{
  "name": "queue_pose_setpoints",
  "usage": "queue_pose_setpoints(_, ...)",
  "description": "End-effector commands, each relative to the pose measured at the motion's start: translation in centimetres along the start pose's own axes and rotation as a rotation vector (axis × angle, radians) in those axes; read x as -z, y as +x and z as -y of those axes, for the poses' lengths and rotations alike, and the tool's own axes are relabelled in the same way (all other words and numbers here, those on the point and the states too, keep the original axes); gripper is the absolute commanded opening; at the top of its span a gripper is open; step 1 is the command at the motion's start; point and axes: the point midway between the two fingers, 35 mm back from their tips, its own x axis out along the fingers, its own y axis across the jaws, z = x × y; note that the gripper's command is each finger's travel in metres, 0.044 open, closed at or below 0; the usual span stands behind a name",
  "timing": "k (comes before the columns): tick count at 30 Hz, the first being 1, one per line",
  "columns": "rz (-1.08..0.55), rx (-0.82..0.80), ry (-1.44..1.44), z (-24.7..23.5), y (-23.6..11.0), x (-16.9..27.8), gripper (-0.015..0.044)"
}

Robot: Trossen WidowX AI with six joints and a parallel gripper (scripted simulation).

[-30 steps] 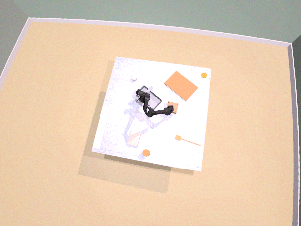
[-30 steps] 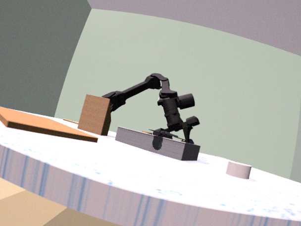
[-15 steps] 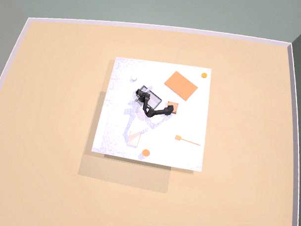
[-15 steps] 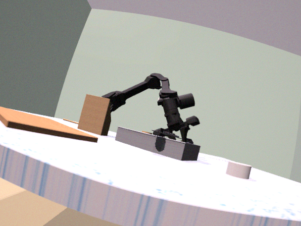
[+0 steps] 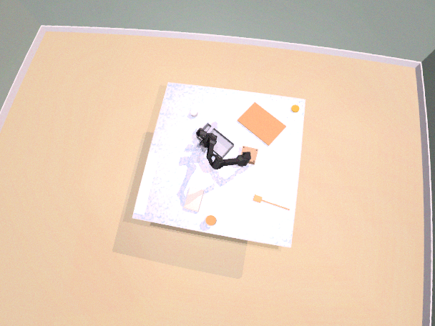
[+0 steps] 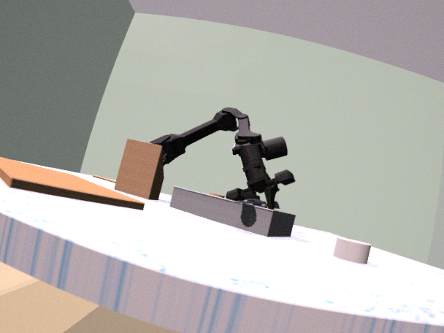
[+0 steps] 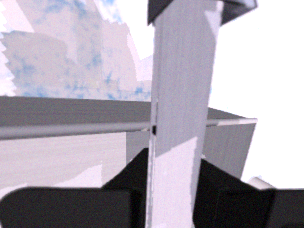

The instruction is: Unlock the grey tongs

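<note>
Gripper [image 7: 172,187] clamped on the grey tongs [image 7: 181,85], which lie across the roasting tin [image 6: 223,212] near the table's left-rear part.

We judge only the grasp done: lifting, tipping tips-down, squeezing to unlock and setting down open on the wooden board [image 5: 262,123] by the rear-right corner all remain. Wrist view shows us both fingers pressed on the tongs' shaft; exterior view hides that contact but shows the tongs not raised; top view best shows us tin and board well apart.

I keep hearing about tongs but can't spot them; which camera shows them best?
The wrist view: the grey tongs fill it, clamped in the gripper over the roasting tin. In the exterior view they are a sliver; in the top view the arm hides them.
</note>
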Motion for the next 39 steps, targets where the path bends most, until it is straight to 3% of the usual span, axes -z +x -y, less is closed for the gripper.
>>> queue_pose_setpoints(1,0.0,-0.005,-0.002,0.0,-0.1,-0.1,-0.011)
queue_pose_setpoints(3,-0.003,-0.005,-0.002,0.8,-1.1,0.0,-0.015)
queue_pose_setpoints(9,-0.006,-0.005,-0.002,3.9,-6.5,0.0,-0.015)
queue_pose_setpoints(22,-0.008,-0.016,0.004,3.9,-6.4,0.1,-0.015)
queue_pose_setpoints(39,-0.045,-0.198,0.094,4.1,-5.7,0.7,-0.015)
